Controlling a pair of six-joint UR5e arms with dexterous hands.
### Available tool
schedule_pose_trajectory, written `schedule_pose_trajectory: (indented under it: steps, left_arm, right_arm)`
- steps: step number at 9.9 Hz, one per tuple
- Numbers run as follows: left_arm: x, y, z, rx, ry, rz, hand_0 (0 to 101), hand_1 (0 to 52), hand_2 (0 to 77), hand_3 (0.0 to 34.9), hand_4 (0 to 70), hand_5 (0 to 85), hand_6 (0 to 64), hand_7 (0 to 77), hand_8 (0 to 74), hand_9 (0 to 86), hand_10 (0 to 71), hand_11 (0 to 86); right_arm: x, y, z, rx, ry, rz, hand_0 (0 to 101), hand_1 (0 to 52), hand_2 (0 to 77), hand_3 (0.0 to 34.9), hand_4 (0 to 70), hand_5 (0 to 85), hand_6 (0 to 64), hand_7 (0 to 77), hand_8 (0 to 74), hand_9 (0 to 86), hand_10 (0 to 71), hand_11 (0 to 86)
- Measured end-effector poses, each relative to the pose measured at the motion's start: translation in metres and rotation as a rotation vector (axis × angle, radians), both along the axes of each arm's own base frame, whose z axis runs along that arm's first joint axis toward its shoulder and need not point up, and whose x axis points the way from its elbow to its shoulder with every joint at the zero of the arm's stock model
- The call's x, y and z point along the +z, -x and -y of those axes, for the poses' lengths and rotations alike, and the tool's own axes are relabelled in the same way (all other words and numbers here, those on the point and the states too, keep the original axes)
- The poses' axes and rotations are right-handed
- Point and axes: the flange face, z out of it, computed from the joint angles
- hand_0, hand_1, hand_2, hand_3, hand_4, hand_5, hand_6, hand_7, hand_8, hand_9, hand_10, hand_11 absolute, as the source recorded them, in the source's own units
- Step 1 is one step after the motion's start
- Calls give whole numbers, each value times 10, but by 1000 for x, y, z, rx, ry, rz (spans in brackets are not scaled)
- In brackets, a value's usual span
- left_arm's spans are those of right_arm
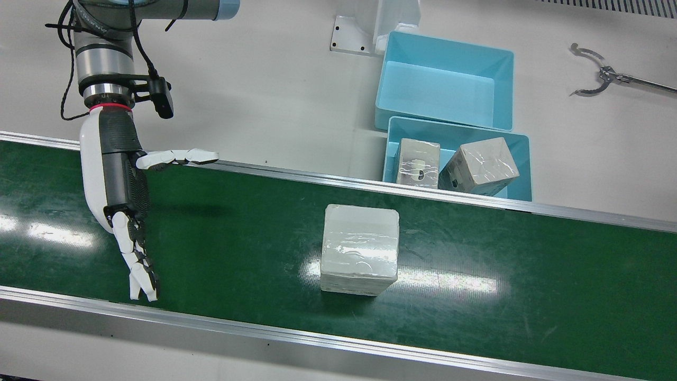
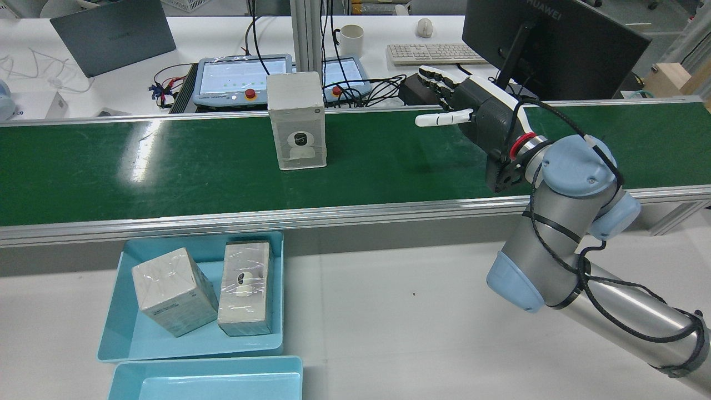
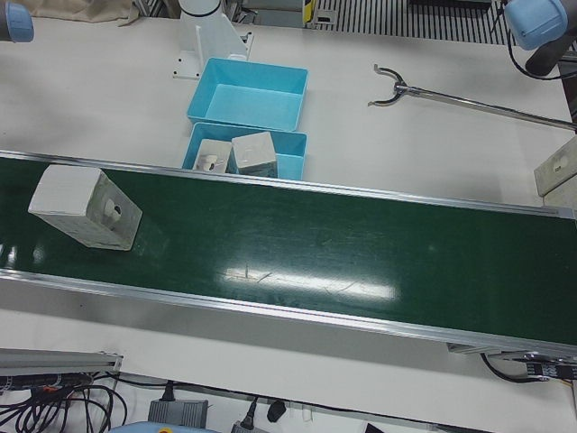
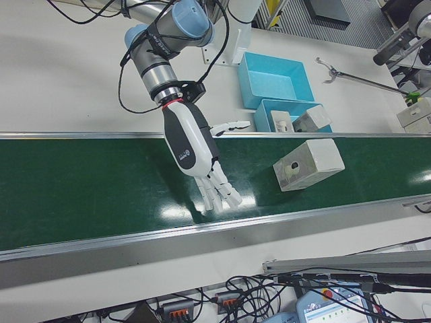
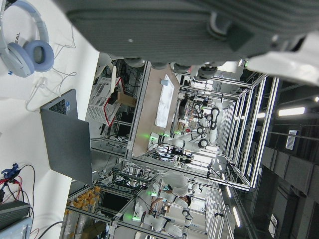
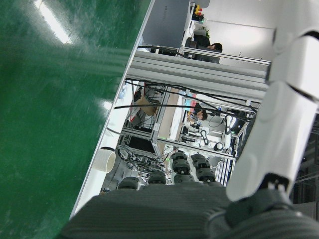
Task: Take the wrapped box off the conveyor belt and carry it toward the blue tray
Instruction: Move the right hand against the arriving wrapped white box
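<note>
- The wrapped box [image 1: 360, 248] stands upright on the green belt [image 1: 222, 233], about midway across its width, untouched by either hand.
- The right hand [image 1: 124, 203] hovers over the belt well apart from the box, released: fingers [image 1: 140, 264] stretched out straight, thumb [image 1: 177, 156] splayed to the side, holding nothing.
- Seen from the rear, the right hand's palm faces toward the box.
- The near tray [image 1: 521, 159] sits on the worktop [image 1: 275, 90] just beside the belt's rail and holds two wrapped boxes [image 1: 478, 166], one lying flat, the other tilted against it.
- A second tray [image 1: 447, 79], bare inside, touches the first on the side away from the belt.
- A long grabber tool [image 1: 600, 79] lies on the worktop beyond the trays.
- The left hand [image 5: 199, 30] shows only as a blurred dark edge in its own camera; it is released.
</note>
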Motion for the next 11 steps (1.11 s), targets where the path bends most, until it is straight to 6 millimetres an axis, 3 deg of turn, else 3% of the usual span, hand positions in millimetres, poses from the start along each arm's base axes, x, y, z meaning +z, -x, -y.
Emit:
schedule_pose_trajectory:
  steps: [4, 5, 11]
  left_arm:
    - [0, 0, 0, 0, 0, 0, 0, 0, 5, 0, 0, 11, 0, 0, 0, 0, 0, 0]
    - [0, 0, 0, 0, 0, 0, 0, 0, 5, 0, 0, 11, 0, 5, 0, 0, 0, 0]
    - [0, 0, 0, 0, 0, 0, 0, 0, 11, 0, 0, 11, 0, 0, 0, 0, 5, 0]
  right_arm:
    - [0, -3, 0, 3, -1, 3, 452, 142, 147, 32, 0, 76, 0, 0, 5, 11, 0, 11]
    - [0, -3, 0, 4, 0, 3, 456, 142, 147, 6, 0, 60, 0, 5, 0, 11, 0, 11]
    - [-1, 1, 0, -1, -1, 4, 469, 158, 142, 7, 0, 65, 0, 0, 0, 11, 0, 22]
